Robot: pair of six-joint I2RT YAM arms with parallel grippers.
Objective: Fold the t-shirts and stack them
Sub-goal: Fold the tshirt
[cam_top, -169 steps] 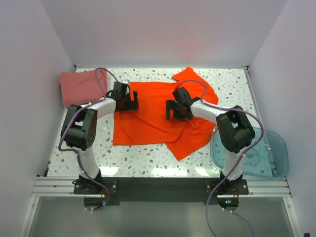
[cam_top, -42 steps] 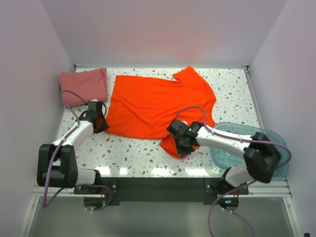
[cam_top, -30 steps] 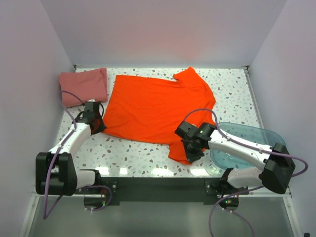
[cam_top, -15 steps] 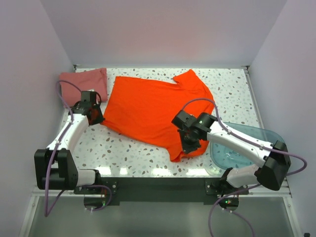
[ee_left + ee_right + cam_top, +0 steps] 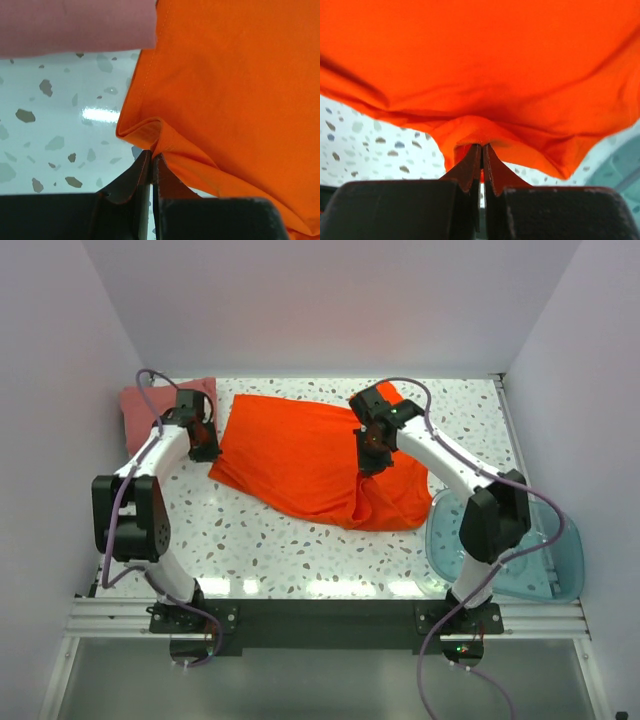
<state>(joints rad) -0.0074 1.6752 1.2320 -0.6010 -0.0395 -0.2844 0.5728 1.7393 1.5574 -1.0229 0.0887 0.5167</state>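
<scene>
The orange-red t-shirt [image 5: 295, 455] lies long-axis left to right on the table [image 5: 250, 535], left tool [image 5: 151, 159] clamped on its left hem corner, right tool [image 5: 481, 150] clamped on a raised bunch of its right side, the folded pink t-shirt [image 5: 140, 405] just beyond the left tool.

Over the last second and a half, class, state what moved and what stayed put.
The left end effector and right end effector, shut on the near hem of the orange t-shirt, carried it toward the far edge, doubling the shirt over. The folded pink t-shirt and blue tub stayed put.
</scene>
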